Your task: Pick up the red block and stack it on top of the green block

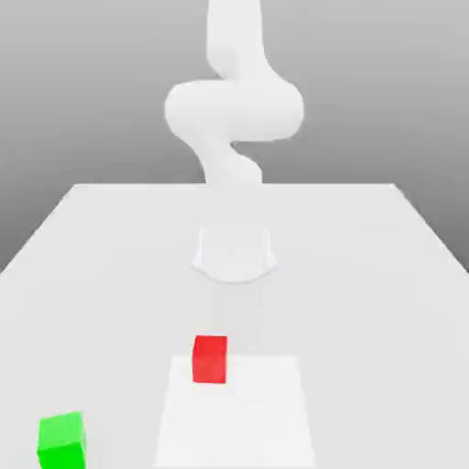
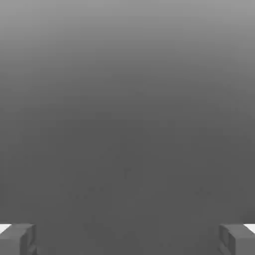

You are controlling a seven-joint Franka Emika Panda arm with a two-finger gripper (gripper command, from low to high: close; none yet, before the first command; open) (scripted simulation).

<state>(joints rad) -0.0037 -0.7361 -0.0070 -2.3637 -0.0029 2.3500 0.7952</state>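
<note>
The red block (image 1: 210,358) rests on the white table (image 1: 366,275), near the front and a little toward the exterior view's left of centre. The green block (image 1: 61,441) sits apart from it at the front corner on the exterior view's left. In the hand view my gripper (image 2: 127,240) is open: its two grey fingertips (image 2: 17,240) stand far apart with nothing between them, against a plain grey background. The white arm (image 1: 234,110) rises at the back of the table, well behind both blocks.
The arm's round base (image 1: 234,252) stands on the table's middle. A paler square patch (image 1: 266,421) marks the table front, with the red block at its far corner. The table edges slope away on both sides.
</note>
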